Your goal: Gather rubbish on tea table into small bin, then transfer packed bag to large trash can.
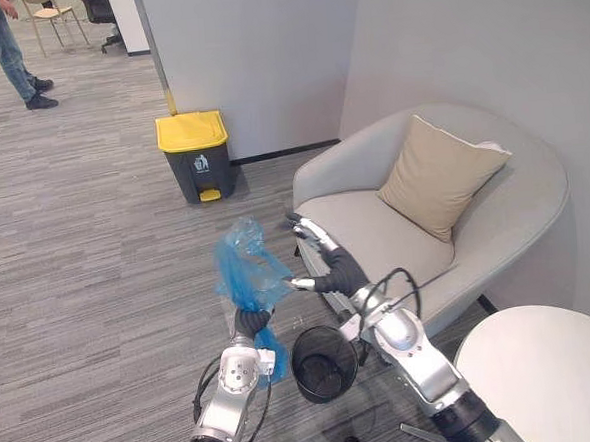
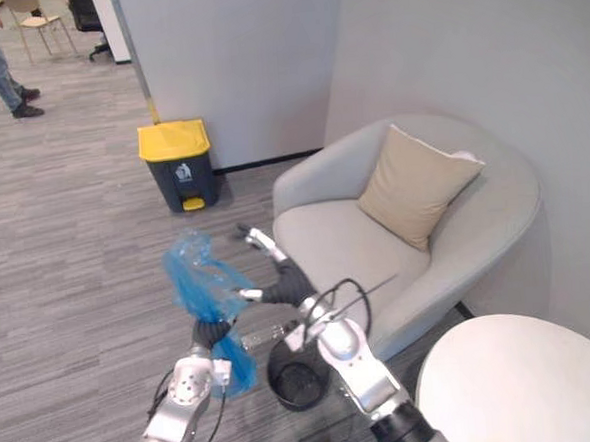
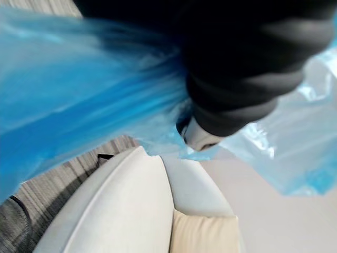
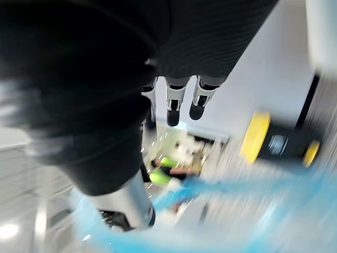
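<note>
- We are on the second part of the job. The blue bag (image 1: 246, 269) is out of the small bin (image 1: 324, 364) and up in the air.
- Our left hand (image 1: 248, 322) has its fingers curled tight round the bag. The bag puffs out above the fingers, and a bit hangs below them.
- Our right hand (image 1: 322, 251) is just beside the bag, with straight fingers holding nothing. We cannot tell if its thumb touches the plastic.
- The small bin sits below both hands.
- The large trash can (image 1: 197, 155) stands far past our fingertips, yellow lid down.
- Next, we think, we must carry the bag there, open the lid and let go.
</note>
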Motion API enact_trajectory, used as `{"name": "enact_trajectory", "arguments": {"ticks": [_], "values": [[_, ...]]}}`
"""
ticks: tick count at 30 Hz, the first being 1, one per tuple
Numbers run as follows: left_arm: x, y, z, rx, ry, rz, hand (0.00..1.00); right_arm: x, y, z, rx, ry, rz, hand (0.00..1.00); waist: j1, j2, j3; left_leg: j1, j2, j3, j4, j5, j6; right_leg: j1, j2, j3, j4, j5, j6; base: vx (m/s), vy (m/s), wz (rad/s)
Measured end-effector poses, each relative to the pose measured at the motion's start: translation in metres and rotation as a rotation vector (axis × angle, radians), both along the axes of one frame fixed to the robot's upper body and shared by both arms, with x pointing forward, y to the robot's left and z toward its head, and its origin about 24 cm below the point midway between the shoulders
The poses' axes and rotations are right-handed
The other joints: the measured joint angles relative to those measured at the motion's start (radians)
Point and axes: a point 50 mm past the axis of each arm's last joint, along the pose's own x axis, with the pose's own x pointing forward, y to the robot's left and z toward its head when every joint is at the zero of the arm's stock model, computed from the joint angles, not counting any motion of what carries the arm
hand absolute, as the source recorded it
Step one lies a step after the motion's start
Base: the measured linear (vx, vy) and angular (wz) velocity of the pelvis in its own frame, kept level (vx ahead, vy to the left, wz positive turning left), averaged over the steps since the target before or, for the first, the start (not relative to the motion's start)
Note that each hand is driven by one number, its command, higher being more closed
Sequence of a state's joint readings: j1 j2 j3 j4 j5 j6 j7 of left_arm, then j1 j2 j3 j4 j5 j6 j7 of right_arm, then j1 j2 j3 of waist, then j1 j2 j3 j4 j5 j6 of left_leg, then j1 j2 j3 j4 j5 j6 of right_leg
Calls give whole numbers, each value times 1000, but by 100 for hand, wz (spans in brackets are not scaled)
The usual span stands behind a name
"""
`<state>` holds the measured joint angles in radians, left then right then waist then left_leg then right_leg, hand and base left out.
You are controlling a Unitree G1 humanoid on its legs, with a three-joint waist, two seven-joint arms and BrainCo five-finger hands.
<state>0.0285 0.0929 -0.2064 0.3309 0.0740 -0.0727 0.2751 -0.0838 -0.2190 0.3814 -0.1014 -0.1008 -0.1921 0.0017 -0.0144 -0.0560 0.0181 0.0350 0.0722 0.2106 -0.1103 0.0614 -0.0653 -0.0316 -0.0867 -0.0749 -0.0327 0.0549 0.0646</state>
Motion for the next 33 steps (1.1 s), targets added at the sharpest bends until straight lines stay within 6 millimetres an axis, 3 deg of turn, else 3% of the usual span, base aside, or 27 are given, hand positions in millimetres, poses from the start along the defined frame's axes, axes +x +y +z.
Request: {"name": "enact_trajectory", "arguments": {"ticks": [6,9,11,12,14,19,25,30,33], "values": [[-25,23,-20,-30,93,137,100,-19,-36,-37,-43,130,-201,0,-1,4,7,-1,-6,-9,0,-1,-1,8,2,-11,-7,-3,2,0,0,5],[-41,39,-39,-54,193,232,100,-23,-57,-74,-6,299,-367,0,-3,9,12,0,-10,-20,0,-2,0,16,-1,-23,-9,-11,5,0,1,12],[-54,50,-52,-65,270,294,100,-31,-68,-109,18,473,-456,0,-2,9,14,-1,-11,-26,0,-5,-2,18,-2,-29,-11,-17,10,3,-3,7],[-56,52,-54,-64,281,305,100,-33,-70,-115,18,499,-470,0,-1,10,14,-2,-11,-27,0,-7,-5,19,-2,-30,-11,-18,11,6,-1,6],[-74,61,-72,-83,386,364,100,-52,-83,-157,30,722,-565,0,3,16,20,-1,-13,-29,0,-15,-7,24,-3,-34,-17,-19,12,17,4,5],[-107,70,-97,-147,551,448,100,-95,-107,-209,1,1037,-735,0,9,27,27,4,-15,-36,4,-16,0,37,-5,-44,-26,-16,8,39,0,5],[-132,69,-114,-157,683,465,100,-126,-117,-235,30,1241,-867,0,14,37,47,40,-17,-29,6,-19,-2,67,-7,-41,-22,-17,9,20,2,-4],[-129,61,-116,-165,698,453,100,-118,-114,-233,54,1231,-870,0,22,40,90,35,-27,19,6,-13,10,-1,-17,9,57,-24,18,-105,36,-28],[-124,65,-114,-149,678,455,100,-108,-106,-228,74,1194,-856,0,22,16,109,-11,-32,51,84,-49,35,-56,-38,30,113,-47,35,-133,34,-21]]}}
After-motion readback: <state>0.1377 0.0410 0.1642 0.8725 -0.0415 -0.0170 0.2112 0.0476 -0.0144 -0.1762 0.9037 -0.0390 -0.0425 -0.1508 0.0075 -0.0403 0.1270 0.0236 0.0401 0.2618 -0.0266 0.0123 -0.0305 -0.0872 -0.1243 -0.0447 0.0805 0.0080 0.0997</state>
